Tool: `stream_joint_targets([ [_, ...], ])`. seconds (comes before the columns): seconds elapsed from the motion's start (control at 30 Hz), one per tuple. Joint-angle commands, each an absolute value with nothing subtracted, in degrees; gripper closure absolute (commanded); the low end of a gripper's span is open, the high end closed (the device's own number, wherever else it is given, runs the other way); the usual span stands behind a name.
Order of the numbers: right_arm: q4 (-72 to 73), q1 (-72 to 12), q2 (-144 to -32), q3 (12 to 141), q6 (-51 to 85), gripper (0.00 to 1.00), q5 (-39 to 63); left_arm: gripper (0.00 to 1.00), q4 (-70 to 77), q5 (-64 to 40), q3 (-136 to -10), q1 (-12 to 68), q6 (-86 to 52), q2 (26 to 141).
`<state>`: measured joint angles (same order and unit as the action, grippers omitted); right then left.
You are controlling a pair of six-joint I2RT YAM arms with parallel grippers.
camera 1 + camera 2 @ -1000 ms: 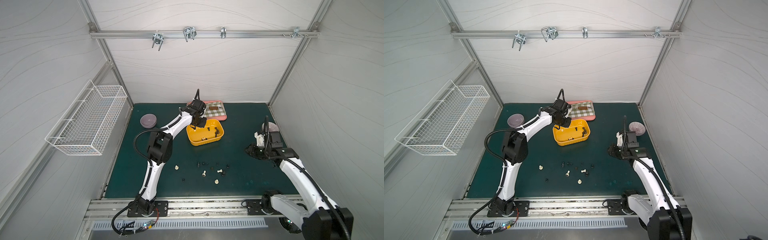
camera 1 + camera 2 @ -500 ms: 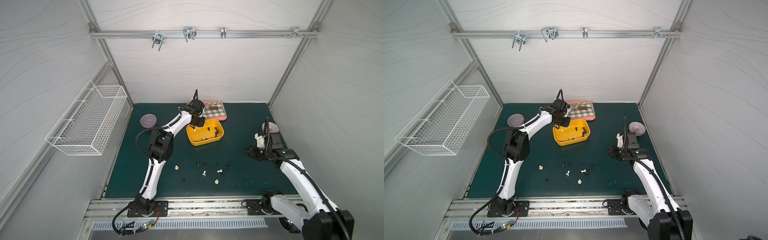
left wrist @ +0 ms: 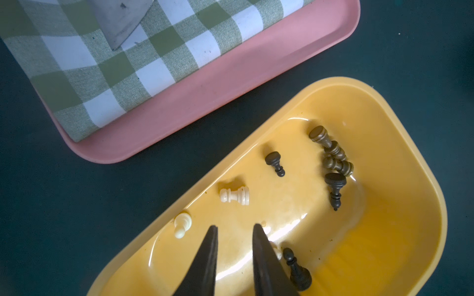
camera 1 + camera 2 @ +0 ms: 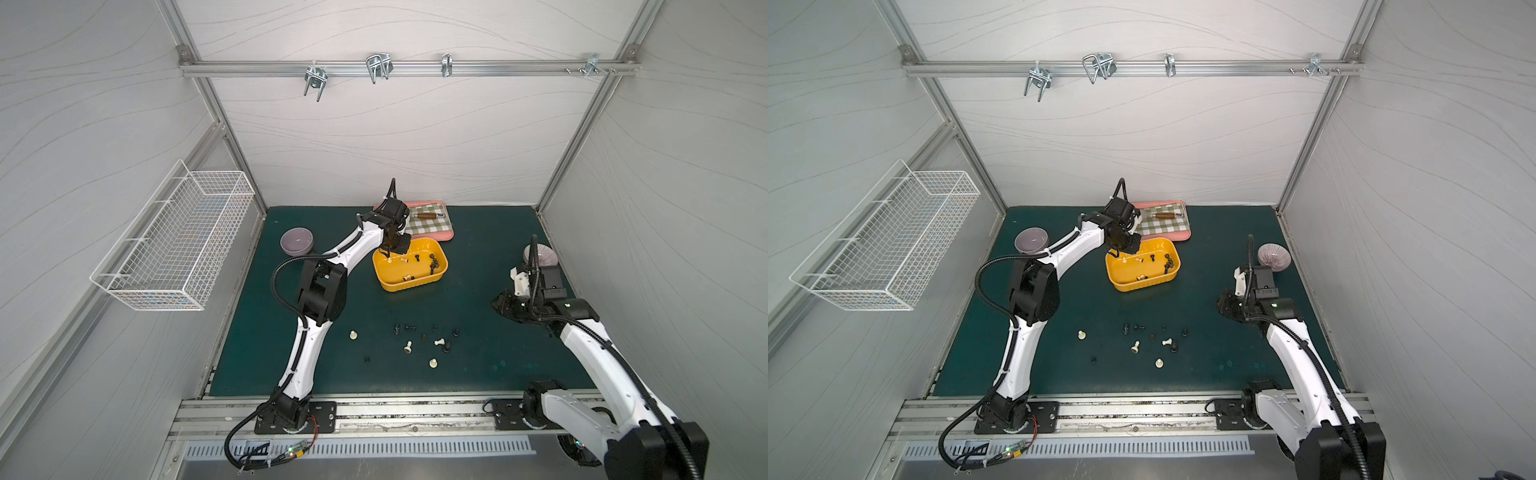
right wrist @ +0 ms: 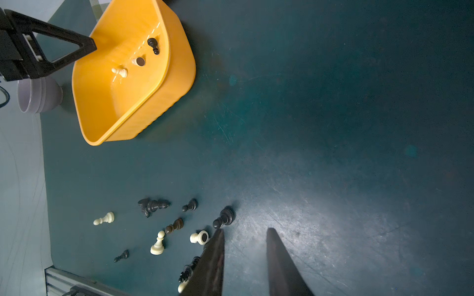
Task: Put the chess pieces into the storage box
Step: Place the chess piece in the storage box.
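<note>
Dark green matte worktop [image 4: 478, 249] within white-panelled walls. A glossy yellow-orange storage box [image 3: 400, 143] with rounded corners sits near the rear edge, just beside a pink tray [image 3: 230, 84] lined with green checked cloth [image 3: 128, 64]. It holds turned chess pieces [image 3: 234, 196], cream and dark, most lying flat. Others lie scattered near the front edge. Left gripper [image 3: 235, 226] hangs over the box, jaws parted and empty. Right gripper [image 5: 245, 230] is toward the right edge, jaws likewise parted and empty.

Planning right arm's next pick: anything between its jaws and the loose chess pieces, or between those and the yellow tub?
Nothing visible: bare green mat lies between the right gripper and the black and cream chess pieces, and on to the yellow plastic tub. The left gripper hangs over one end.
</note>
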<state>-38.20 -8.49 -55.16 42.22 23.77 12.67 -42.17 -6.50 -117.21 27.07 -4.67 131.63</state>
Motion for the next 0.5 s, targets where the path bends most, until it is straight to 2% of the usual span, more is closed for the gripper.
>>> stream_joint_targets([
  [0.0,-39.34,-8.16,-54.62,41.84,24.08,0.7,12.41,0.74,-41.2,-7.37,-119.1,26.74,-4.39,132.41],
  [0.47,-40.32,-8.27,-54.02,42.13,23.91,0.7,13.19,0.74,-40.21,-7.82,-116.3,26.27,-4.57,129.45],
])
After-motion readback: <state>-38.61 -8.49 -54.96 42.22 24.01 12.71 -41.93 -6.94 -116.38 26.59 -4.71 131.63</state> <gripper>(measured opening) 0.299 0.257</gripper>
